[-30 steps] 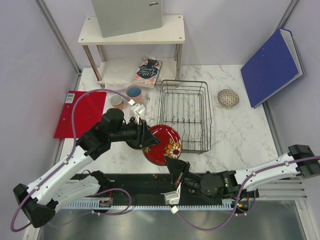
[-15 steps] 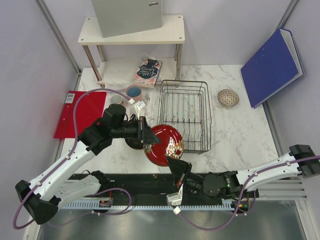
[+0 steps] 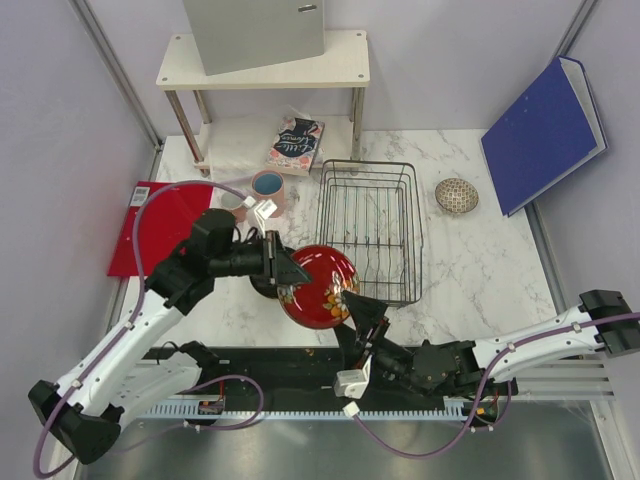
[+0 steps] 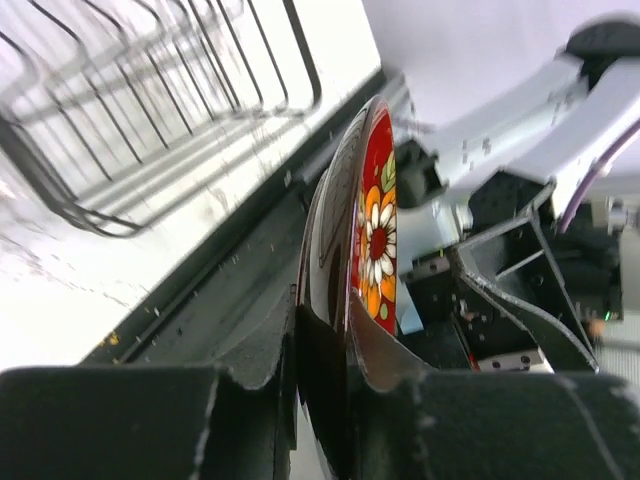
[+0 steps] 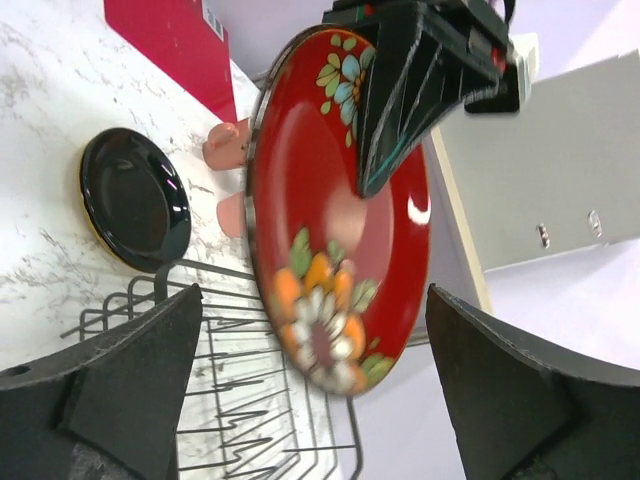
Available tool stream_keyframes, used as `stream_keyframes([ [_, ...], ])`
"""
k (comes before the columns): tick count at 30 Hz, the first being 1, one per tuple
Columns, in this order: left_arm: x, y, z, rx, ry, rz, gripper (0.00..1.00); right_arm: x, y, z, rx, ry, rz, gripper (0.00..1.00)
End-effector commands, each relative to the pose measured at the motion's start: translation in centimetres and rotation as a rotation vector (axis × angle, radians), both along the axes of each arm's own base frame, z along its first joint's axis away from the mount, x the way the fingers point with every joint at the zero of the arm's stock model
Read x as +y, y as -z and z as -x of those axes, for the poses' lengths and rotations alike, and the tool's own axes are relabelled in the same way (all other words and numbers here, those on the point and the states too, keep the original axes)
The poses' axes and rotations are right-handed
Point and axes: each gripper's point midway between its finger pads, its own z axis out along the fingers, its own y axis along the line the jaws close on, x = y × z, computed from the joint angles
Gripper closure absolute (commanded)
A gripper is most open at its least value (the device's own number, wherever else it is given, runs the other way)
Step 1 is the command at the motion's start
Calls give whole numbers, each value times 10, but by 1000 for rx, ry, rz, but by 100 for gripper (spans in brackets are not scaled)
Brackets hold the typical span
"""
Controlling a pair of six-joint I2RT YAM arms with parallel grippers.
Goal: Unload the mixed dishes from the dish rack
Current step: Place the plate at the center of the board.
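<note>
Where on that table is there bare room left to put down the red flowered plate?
The widest bare marble lies right of the dish rack, nearer than the speckled bowl. Left of the rack is crowded: the pink cup, the pink mug, a black plate, and the left gripper holding the red plate.

fig. overhead view: bright, even, diffuse light from above my hands, with soft, short shadows below my arms. left wrist view: my left fingers (image 4: 120,420) are dark and blurred in the foreground. the dish rack (image 4: 150,90) beyond them is smeared and out of focus, and the marble top (image 4: 40,300) below it is blown out to white. right wrist view: sharp focus, with white glare patches on the red floral plate (image 5: 330,230) between my right fingers (image 5: 100,390), which are near-black silhouettes. straight lines bend towards the edges.
</note>
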Motion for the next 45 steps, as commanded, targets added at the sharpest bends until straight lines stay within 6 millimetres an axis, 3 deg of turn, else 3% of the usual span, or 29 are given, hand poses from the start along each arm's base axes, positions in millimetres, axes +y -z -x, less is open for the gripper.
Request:
stream_keyframes([
  [1, 17, -50, -20, -130, -77, 144, 98, -6, -36, -2, 176, 31, -248, 2],
  [5, 50, -61, -55, -188, -255, 141, 98, -17, -61, -11, 375, 106, -443, 2],
  [7, 59, -55, -69, -205, -341, 88, 98, -23, -65, -12, 527, 137, -549, 2],
  [8, 63, -47, -74, -199, -370, 73, 98, -31, -82, -16, 590, 164, -631, 2],
  [14, 93, -7, -107, -146, -581, -4, 98, -65, -121, -23, 977, 154, -1040, 2],
  [18, 103, 11, -125, -119, -667, -11, 98, -90, -126, -31, 1118, 166, -1224, 2],
  [22, 107, 43, -139, -63, -714, -44, 98, -100, -119, -33, 1158, 185, -1251, 2],
  [23, 105, 59, -143, -34, -715, -59, 98, -101, -119, -33, 1168, 189, -1258, 2],
  [29, 109, 105, -148, 29, -758, -88, 98, -96, -108, -31, 1170, 191, -1223, 2],
  [45, 112, 168, -151, 182, -785, -181, 98, -88, -99, -29, 1147, 205, -1184, 2],
])
